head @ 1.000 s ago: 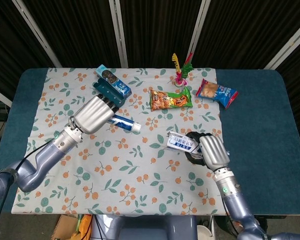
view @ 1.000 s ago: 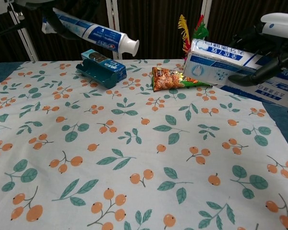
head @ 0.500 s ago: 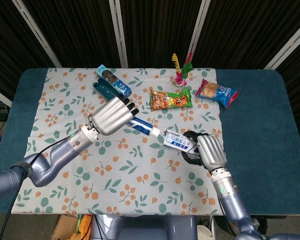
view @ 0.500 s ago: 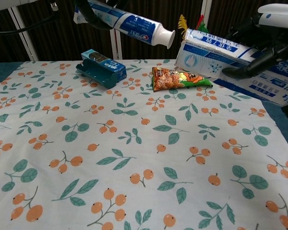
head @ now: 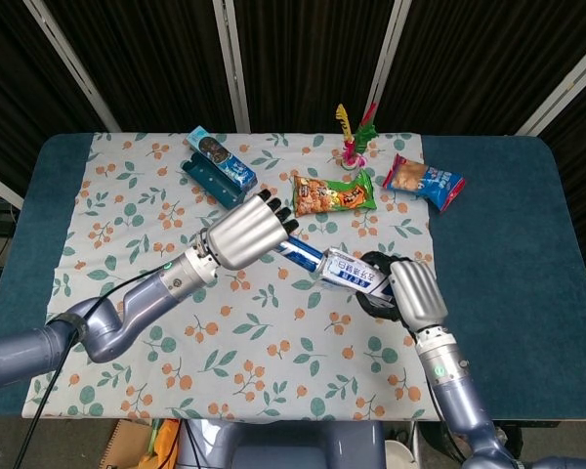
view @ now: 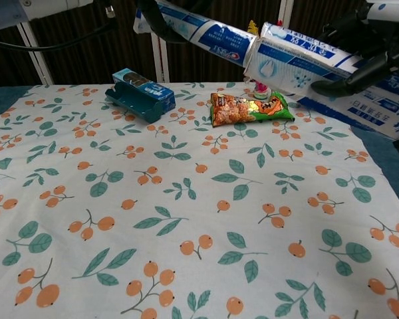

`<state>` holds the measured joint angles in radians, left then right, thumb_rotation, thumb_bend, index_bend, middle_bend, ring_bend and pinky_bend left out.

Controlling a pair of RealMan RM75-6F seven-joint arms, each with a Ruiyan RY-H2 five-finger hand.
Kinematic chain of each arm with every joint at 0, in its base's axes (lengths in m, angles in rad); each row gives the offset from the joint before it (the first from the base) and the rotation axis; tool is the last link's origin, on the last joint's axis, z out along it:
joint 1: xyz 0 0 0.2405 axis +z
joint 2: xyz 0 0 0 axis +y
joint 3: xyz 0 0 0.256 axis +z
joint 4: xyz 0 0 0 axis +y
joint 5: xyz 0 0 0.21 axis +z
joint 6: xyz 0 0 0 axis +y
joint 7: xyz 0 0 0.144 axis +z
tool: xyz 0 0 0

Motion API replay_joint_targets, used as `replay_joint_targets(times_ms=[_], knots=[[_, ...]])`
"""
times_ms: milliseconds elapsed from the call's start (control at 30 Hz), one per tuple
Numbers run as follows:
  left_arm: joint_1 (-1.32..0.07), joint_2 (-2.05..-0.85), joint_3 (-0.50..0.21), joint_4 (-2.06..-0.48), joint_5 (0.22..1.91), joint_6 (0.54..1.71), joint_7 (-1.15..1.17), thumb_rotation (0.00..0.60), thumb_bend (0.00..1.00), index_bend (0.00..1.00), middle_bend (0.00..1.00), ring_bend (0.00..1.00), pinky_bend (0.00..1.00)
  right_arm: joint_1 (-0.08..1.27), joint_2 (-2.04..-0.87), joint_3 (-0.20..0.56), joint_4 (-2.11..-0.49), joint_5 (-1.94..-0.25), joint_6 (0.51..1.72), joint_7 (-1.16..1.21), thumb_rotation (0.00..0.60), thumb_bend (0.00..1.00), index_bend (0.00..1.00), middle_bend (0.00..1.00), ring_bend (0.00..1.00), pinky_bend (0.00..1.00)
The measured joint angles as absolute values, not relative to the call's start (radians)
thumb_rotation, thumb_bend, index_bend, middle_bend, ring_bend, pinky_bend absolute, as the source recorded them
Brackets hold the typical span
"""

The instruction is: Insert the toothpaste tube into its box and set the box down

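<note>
My left hand grips the white and blue toothpaste tube above the middle of the cloth. The tube's cap end sits inside the open left end of the white and blue box. My right hand holds the box from its right side, off the table. In the chest view the toothpaste tube runs from the upper left into the mouth of the box, and the fingers of my right hand wrap the box's far end. My left hand is mostly cut off at that view's top edge.
A teal cookie box lies at the back left of the floral cloth. A green snack bag, a red and blue snack bag and a feathered shuttlecock lie at the back.
My left hand has carried the tube rightwards across the cloth, and its cap end has gone into the box's open end. My right hand has held the box almost still.
</note>
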<state>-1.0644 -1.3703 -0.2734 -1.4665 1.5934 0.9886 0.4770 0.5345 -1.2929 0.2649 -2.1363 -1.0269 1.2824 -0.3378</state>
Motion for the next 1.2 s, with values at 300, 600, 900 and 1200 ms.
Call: replay_joint_targets(times_ms=[300,600,900,1200], knots=[[-1.129,-1.408,-0.288,-1.398,1.664,1.019,0.486,0.600,0.36,0.61,0.60,0.51,0.58,0.514,-1.287,0.288,-2.144,-1.029,1.298,-0.245,0.600,0.42,0.55,0.58,0.49,0.42],[-1.204,-1.445,-0.312,-1.331,1.724,1.050,0.485,0.600,0.15,0.47,0.44,0.35,0.45,0.485,-1.295,0.340,-2.185,-1.018,1.337,-0.103,0.600,0.42,0.55,0.58,0.49,0.42],[-1.251,-1.483,-0.355,-1.301,1.726,1.097,0.513,0.600,0.03,0.40,0.37,0.30,0.41,0.430,-1.335,0.369,-2.256,-1.035,1.415,0.038,0.600,0.42,0.55,0.58,0.49,0.42],[-1.285,-1.475,-0.393,-1.298,1.710,1.112,0.537,0.600,0.00,0.36,0.33,0.28,0.40,0.373,-1.357,0.349,-2.314,-1.060,1.439,0.150,0.600,0.42,0.55,0.58,0.49,0.42]])
